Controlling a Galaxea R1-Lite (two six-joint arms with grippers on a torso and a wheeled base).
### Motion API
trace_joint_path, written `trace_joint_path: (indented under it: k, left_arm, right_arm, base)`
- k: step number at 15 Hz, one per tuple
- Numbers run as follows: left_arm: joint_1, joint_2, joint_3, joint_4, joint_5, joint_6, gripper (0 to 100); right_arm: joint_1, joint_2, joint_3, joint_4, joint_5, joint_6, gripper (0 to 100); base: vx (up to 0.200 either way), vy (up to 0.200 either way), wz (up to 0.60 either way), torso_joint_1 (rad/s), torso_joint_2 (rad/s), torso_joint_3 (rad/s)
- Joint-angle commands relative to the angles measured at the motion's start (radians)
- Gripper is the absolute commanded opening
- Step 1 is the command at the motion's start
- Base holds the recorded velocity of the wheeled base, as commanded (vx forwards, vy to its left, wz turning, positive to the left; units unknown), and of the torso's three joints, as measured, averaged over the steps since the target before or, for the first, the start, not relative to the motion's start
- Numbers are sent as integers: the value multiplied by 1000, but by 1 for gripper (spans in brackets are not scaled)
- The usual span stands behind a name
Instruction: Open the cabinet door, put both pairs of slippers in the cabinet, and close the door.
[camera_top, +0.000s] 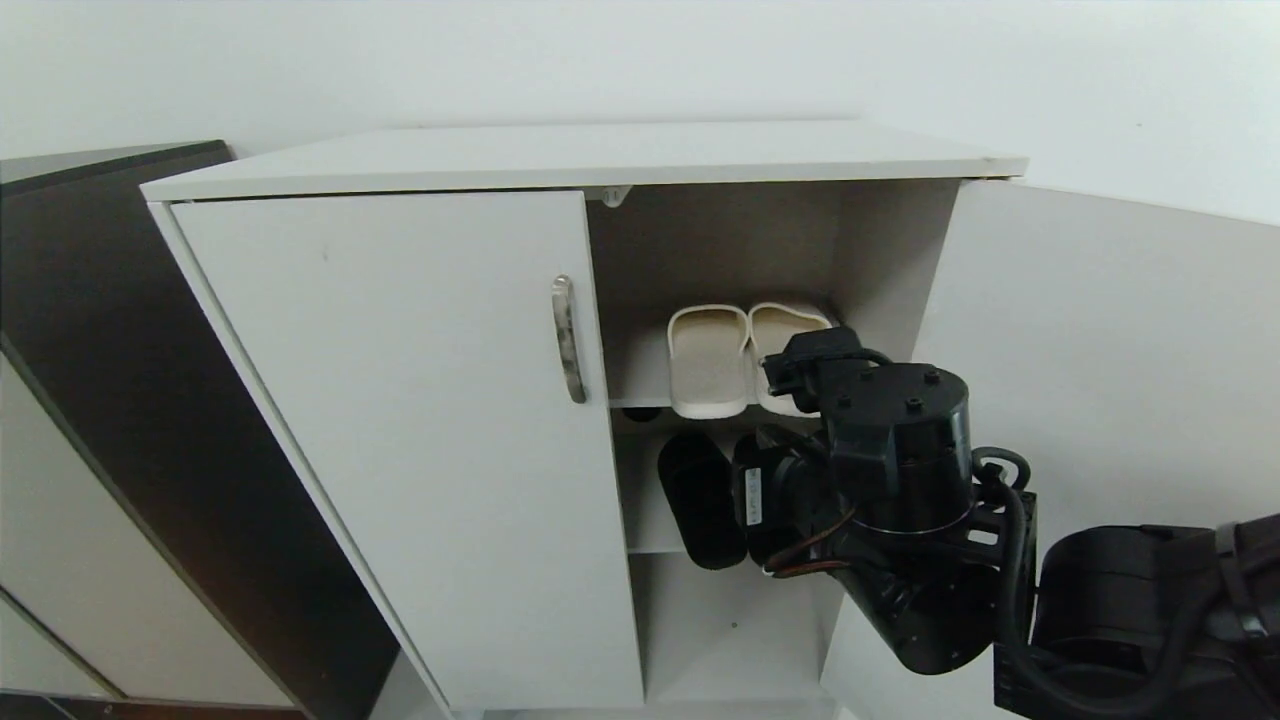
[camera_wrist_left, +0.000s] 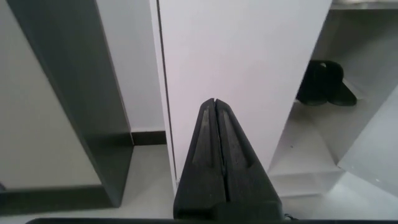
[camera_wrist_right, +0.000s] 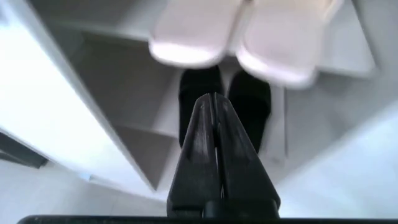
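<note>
Cream foam slippers (camera_top: 708, 360) sit on the upper shelf (camera_top: 638, 375), black slippers (camera_top: 700, 500) below. Right gripper (camera_wrist_right: 214, 98) is closed tight, empty, facing the black pair. The open white cabinet door (camera_top: 1100, 380) hangs to its right; right arm nearer.

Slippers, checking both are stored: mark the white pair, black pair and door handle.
white pair (camera_top: 708, 360): head view, footbed.
black pair (camera_top: 700, 500): head view, upper.
door handle (camera_top: 567, 340): head view, middle.

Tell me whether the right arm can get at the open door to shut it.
Probably yes: the open door stands just beside the right gripper, nothing between them, and the white slippers and black slippers sit back on their shelves.
</note>
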Motion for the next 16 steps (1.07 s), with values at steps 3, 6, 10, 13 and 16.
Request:
trace_joint_path:
  k: [3,6,10,13,16]
  left_arm:
    - [1,1,0,-1,0,-1,0]
    - [0,1,0,-1,0,-1,0]
    - [1,1,0,-1,0,-1,0]
    - [1,1,0,-1,0,-1,0]
    - [1,1,0,-1,0,-1,0]
  right_arm:
    - [1,8,1,-1,3,0,0]
    - [-3,26,12,-22,0,2,0]
    - [-5,48,46,-88,-2,-3,0]
    - [-11,69,58,-154,-5,-14,0]
    - [-11,69,64,-163,0,-14,0]
  base:
    - [-200,0,0,4,2,-2]
    - [-200,0,0,-1,4,2]
    - [-200,0,0,5,6,-1]
    - [-200,0,0,1,1,1]
    - [-200,0,0,1,2,4]
